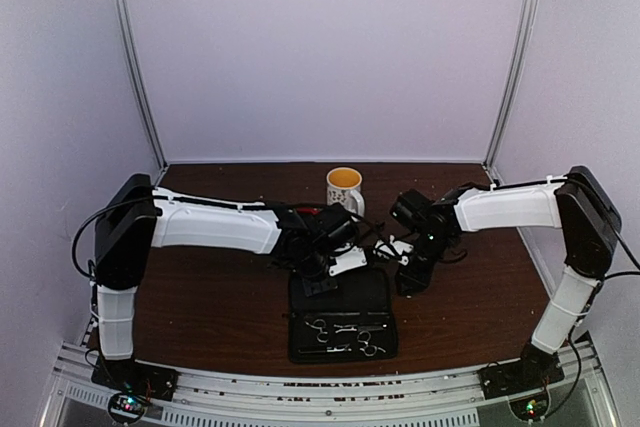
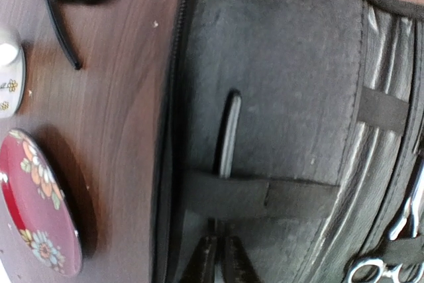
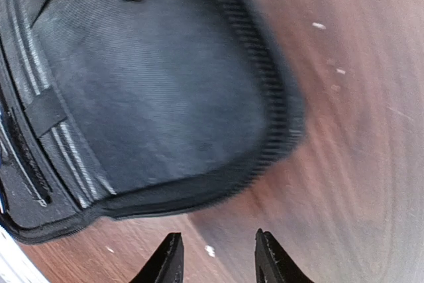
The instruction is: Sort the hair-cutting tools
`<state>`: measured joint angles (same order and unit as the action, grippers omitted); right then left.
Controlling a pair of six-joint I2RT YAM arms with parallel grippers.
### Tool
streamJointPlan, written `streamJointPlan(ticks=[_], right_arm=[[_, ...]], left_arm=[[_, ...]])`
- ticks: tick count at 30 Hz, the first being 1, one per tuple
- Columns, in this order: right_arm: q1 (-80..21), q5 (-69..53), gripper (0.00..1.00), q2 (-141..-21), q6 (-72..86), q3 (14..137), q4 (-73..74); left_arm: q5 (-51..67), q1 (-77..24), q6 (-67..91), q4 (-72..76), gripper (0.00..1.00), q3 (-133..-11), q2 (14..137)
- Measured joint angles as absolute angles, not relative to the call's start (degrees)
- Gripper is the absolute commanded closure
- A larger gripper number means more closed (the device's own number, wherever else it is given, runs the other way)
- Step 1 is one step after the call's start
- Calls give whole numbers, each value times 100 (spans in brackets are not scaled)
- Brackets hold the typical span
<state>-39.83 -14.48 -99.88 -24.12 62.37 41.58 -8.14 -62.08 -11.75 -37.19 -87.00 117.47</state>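
While the left gripper (image 2: 213, 258) sits low over the far half of the black rectangular zip case (image 2: 285, 64), its fingertips are almost touching, so effectively clenched. They're right at the near end of the thin black stick-like clip (image 2: 228, 134). The clip lies on the case lining, tucked under a black elastic strap (image 2: 265, 197) that crosses it. Can't tell whether the tips actually pinch the clip's end or just sit against it: that spot is dark and at the frame edge.

Case lies opened flat on the dark brown wooden table (image 1: 220, 307), between the two arms. Top view: two small silver metal scissors in the near half, one to the left (image 1: 322, 328), one to the right (image 1: 372, 343), each in the lining, ring handles showing. Left wrist view catches a ring handle and blades at its bottom right corner.

Right gripper (image 3: 218, 260): jaws apart, nothing between them, only bare table under them. It hovers just beside the rounded corner of the case, outside the zip edge, on the case's right side in the top view.

Red patterned saucer (image 2: 36, 203) sits on the table off the case's zip edge, apart from it. White mug with a yellow inside (image 1: 344, 189) stands at the far side of the table, behind the case.
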Motion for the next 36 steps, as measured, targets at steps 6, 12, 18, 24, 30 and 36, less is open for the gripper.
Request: streamJointPlan(ticks=[6,12,18,24,30,36], right_arm=[[-3907,-1446,63,-9970,-2414,6237,4154],[-3911,-1424,63,-9970,-2421,6237,4152],[-3907,-1365,63,-9970,-2421,6237,4147],[-3900,-1343,71,-9979,-2416,6237,4147],[-3885,-1347,73,-10119,-2414,6239,4158],[-3885,-1350,73,-10182,-2416,6239,4165]], left_arm=[[-768,-6208,-1170,-3599,65,-8702,11773],[-733,-6208,-1033,-3607,67,-8519,11214],[-836,-6187,-775,-3564,83,-8077,10213],[-882,-6001,-482,-3559,100,-7338,10143],[-878,-5848,-351,-3518,100,-7172,10318],[-816,-5843,-333,-3347,100,-7214,10685]])
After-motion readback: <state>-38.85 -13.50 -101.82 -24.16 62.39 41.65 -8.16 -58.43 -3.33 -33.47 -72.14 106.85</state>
